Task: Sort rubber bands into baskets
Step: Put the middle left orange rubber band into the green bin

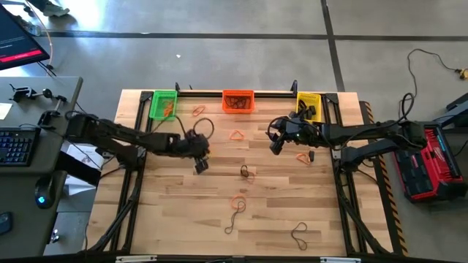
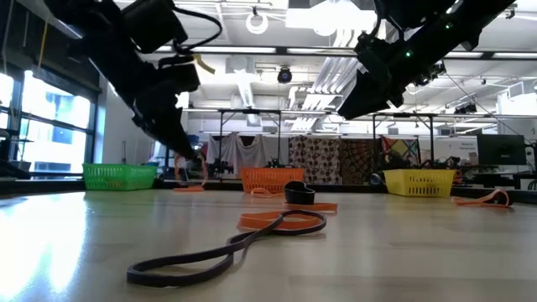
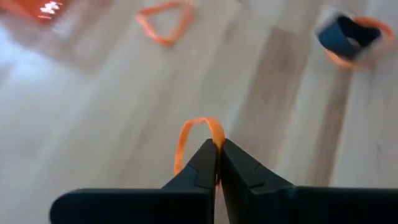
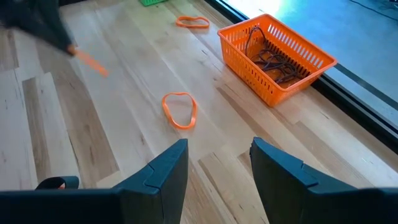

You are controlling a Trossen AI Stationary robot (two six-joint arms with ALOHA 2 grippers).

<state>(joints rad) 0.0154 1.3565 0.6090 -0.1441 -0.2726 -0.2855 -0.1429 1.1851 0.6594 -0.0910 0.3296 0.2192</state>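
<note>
Left gripper (image 3: 217, 158): jaws clenched on an orange band (image 3: 198, 134), mid-counter.
Green basket (image 1: 163, 104): far-left corner, beyond it.
Right gripper (image 4: 217, 162): released, idle near yellow basket (image 1: 308, 106).

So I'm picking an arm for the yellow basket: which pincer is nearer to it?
Right. The right pincer hovers open just in front of the yellow basket, a little toward the table's middle. The left pincer is far across the table, shut on an orange rubber band.
</note>
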